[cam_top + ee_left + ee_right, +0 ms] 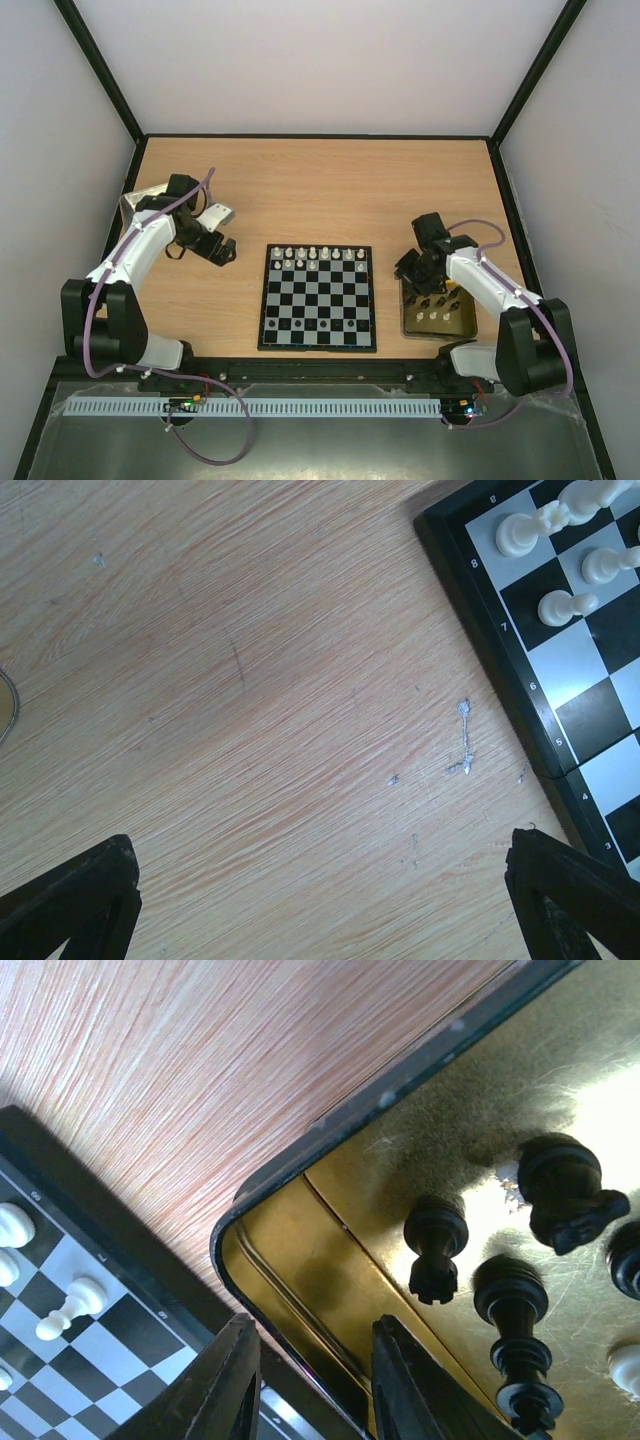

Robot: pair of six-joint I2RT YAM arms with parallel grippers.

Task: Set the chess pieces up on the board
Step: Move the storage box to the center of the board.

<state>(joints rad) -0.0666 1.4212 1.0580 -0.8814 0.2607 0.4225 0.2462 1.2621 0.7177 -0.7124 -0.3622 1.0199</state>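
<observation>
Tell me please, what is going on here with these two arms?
Two robot arms are setting up a chess set. White pieces stand on the far rows of the board; its near rows hold some black ones. The right gripper hangs over a corner of the gold tin that holds the other black pieces, its jaws a little apart, gripping nothing. The left gripper is wide open over the table, left of the board.

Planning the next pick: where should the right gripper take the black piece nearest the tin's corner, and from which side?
The black piece looks to stand upright in the tin, wide at both ends. Grip its narrow waist from above, closing across the stem; both sides are free.
</observation>
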